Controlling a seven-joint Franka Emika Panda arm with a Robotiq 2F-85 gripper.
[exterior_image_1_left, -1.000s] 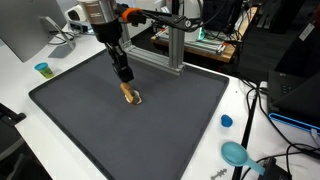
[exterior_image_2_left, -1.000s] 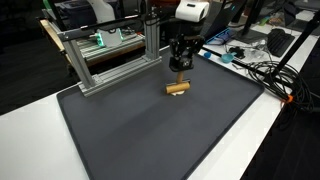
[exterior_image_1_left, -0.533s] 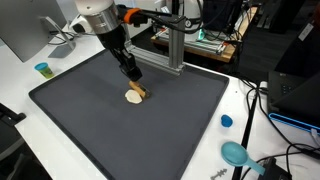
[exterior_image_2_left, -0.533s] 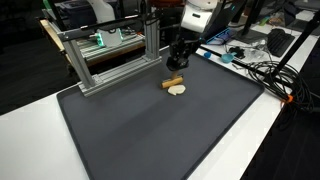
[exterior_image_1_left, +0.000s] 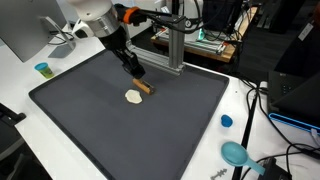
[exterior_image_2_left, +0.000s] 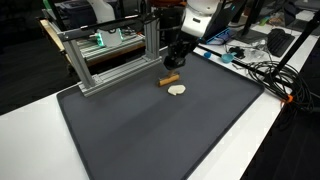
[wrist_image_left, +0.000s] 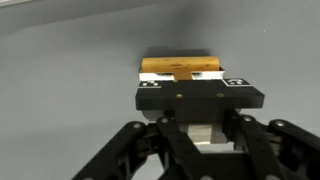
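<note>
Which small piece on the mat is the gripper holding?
The brown stick: the gripper is shut on it. The pale round disc lies loose on the mat beside it.

Tan wooden piece (exterior_image_1_left: 146, 88), cream disc (exterior_image_1_left: 134, 97), dark grey mat (exterior_image_1_left: 100, 130)

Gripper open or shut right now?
Shut: the wrist view shows the gripper clamped on the wooden piece, held between its fingertips.

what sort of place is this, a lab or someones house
Most likely a robotics lab or workshop: an aluminium extrusion frame stands beside the dark mat, loose cables lie on the white table, and a computer monitor sits at one corner.
</note>
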